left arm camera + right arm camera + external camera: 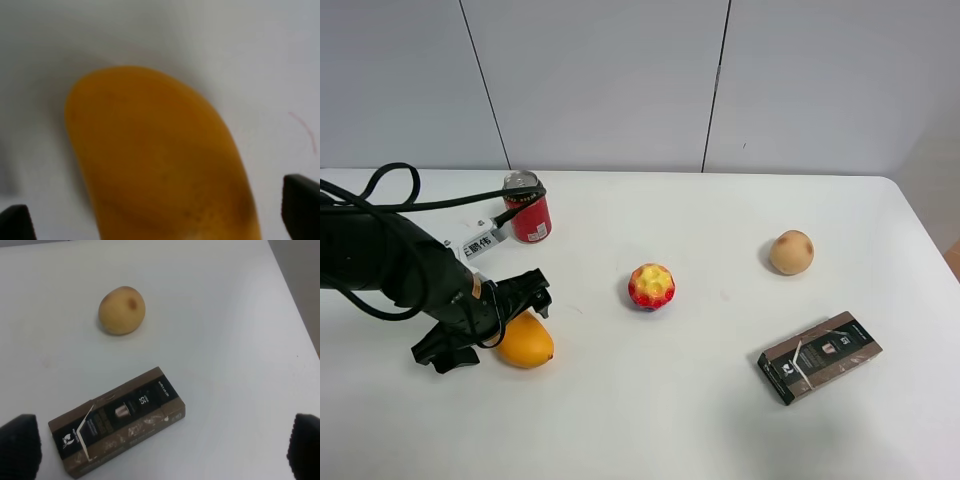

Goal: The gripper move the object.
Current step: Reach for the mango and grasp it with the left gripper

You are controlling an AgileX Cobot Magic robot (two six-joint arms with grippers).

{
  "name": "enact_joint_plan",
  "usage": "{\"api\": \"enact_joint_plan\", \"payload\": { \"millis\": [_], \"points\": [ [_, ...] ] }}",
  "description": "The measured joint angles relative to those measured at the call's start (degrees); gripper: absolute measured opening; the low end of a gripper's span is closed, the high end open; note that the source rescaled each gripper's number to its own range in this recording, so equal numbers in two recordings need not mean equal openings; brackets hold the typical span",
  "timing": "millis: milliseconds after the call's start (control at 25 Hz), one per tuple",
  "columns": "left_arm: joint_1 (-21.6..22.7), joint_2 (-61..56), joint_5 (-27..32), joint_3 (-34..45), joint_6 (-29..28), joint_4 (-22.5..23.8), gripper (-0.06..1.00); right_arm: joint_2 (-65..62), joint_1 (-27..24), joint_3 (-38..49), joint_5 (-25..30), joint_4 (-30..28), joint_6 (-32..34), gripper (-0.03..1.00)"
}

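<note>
The orange-yellow mango (527,342) lies on the white table (720,420) at the front left. My left gripper (496,324), a black claw on the dark arm, is low over the mango's left end and open. In the left wrist view the mango (155,155) fills the picture, and the left gripper (160,220) has one fingertip on each side of it, apart from it. My right gripper (162,450) is open and empty. It hangs above the right side of the table and does not show in the exterior high view.
A red can (527,207) stands behind the left arm, with the arm's cable and white tag beside it. A bumpy red-yellow ball (651,286) sits mid-table. A pale peach (791,252) and a brown box (819,356) lie at the right; the right wrist view shows the peach (121,310) and box (117,421) too.
</note>
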Motion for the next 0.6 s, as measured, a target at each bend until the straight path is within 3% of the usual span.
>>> {"api": "enact_joint_plan", "payload": {
  "millis": [480,520,600],
  "points": [
    [0.0,2.07,2.85,-3.84,-0.17,-0.59,0.98,0.0,0.0,0.0,0.0,0.0,0.0,1.0],
    [0.0,2.07,2.91,-4.3,-0.17,-0.74,0.92,0.0,0.0,0.0,0.0,0.0,0.0,1.0],
    [0.0,2.07,2.99,-5.32,-0.17,-0.85,0.59,0.0,0.0,0.0,0.0,0.0,0.0,1.0]
  ]
}}
